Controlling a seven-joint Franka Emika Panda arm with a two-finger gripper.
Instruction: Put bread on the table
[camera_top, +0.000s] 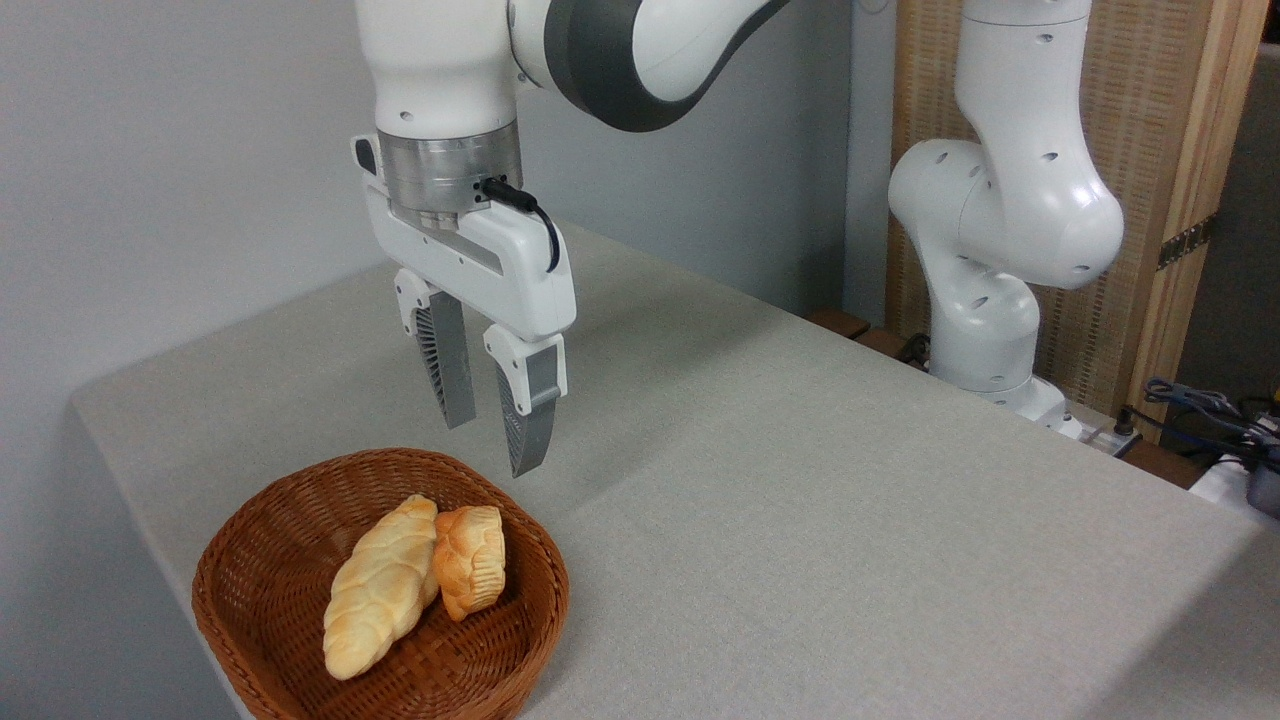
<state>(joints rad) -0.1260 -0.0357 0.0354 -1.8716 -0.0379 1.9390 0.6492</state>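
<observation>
Basket of brown wicker sits nearest us, at the tabletop's front left corner. Inside it we see two pastries lying side by side and touching: a longer pale-yellow braided loaf on the left, and the bread, a short golden-orange piece with a crimped edge, on the right, leaning against the loaf. Above the basket's far rim we find the gripper, pointing down, its two grey fingers spread apart with nothing between them, clear of both pastries. Beyond, the table, covered in light grey-beige cloth, stretches bare toward the far edge. At the far right edge stands the white robot arm's base, with a wooden screen behind it.
</observation>
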